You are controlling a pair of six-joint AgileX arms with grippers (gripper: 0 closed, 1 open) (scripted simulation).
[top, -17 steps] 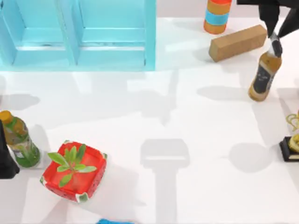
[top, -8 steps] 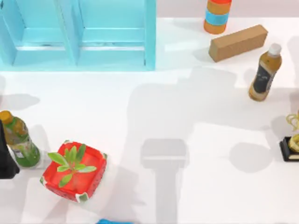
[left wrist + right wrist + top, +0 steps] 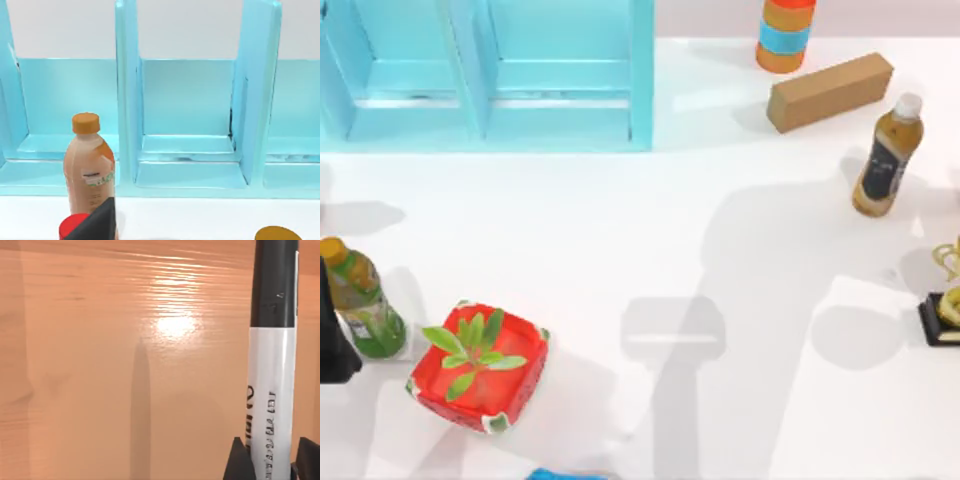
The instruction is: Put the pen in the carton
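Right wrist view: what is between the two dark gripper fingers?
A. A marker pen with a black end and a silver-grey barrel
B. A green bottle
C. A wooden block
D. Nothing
A: the pen stands between the fingers of the right gripper, against a wood-coloured surface.

The right gripper point(image 3: 267, 460) has matte black, wedge-shaped fingers point(image 3: 239, 462). The left arm point(image 3: 332, 340) is plain black too, pretty chunky.
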